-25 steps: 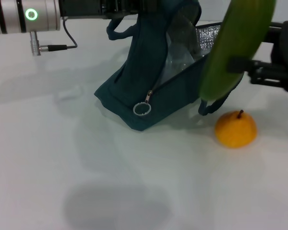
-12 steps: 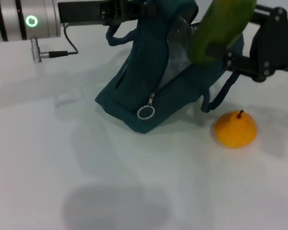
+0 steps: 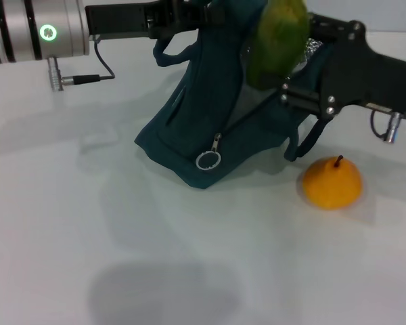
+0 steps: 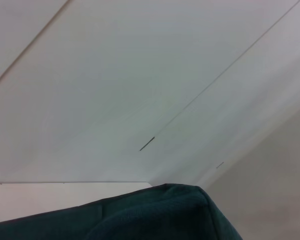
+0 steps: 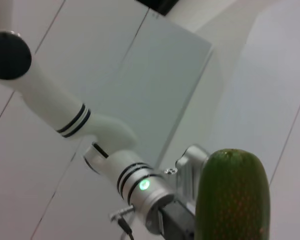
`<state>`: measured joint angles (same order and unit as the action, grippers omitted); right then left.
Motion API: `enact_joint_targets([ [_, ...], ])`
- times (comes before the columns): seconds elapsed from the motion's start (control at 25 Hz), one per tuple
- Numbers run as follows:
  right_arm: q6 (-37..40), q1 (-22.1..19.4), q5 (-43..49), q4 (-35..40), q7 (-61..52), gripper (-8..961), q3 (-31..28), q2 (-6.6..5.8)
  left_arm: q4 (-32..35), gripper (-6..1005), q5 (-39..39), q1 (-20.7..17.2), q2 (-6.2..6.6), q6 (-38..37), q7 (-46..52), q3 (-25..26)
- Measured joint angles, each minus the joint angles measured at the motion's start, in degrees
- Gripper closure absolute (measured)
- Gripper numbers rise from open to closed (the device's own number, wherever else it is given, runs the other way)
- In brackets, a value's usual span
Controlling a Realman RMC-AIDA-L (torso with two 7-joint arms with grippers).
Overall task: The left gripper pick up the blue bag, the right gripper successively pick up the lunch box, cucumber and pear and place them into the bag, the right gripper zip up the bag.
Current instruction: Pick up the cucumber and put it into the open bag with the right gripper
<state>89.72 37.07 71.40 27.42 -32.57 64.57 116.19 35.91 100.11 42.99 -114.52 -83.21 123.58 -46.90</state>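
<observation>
Swinging in from the robot's right since a second ago, the right gripper [image 3: 284, 84] is now lowering the cucumber [image 3: 277, 40] toward the open mouth of the blue bag [image 3: 216, 115] — its jaws are closing on the cucumber's lower part, the fruit standing nearly upright. At the bag's top edge the left gripper [image 3: 189, 15] is pinching the fabric and holding the bag lifted and tilted on the white table [image 3: 122, 257], zipper ring [image 3: 208, 160] hanging at its front corner. Beside the bag, the pear [image 3: 332, 182] is sitting on the table — apart from both grippers.

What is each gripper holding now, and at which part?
The left gripper holds the blue bag at its top. The right gripper holds the cucumber near its lower end.
</observation>
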Motion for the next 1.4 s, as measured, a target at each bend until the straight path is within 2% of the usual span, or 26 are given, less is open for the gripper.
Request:
enact_joint_targets([
  [0.32, -2.2, 2.1, -2.6, -7.0, 2.0, 383, 2.1, 0.0, 0.0, 945, 0.1, 0.4, 0.21, 0.0, 0.3, -0.2],
  [0.6, -1.6, 2.7, -3.4, -11.6, -0.9, 383, 2.6, 0.0, 0.0, 946, 0.2, 0.4, 0.26, -0.1, 0.0, -0.2],
  [0.88, -1.8, 2.3, -3.5, -12.6, -4.2, 383, 3.3, 0.0, 0.1, 946, 0.4, 0.4, 0.3, -0.3, -0.1, -0.3],
  [1.12, -4.1, 3.6, -3.4, -15.4, -5.7, 383, 4.3, 0.0, 0.1, 946, 0.4, 0.3, 0.13, -0.8, -0.1, -0.3],
  [1.4, -7.5, 3.9, -3.0, -14.8, -11.2, 381, 6.2, 0.0, 0.1, 945, 0.4, 0.0, 0.1, -1.0, -0.2, -0.3],
])
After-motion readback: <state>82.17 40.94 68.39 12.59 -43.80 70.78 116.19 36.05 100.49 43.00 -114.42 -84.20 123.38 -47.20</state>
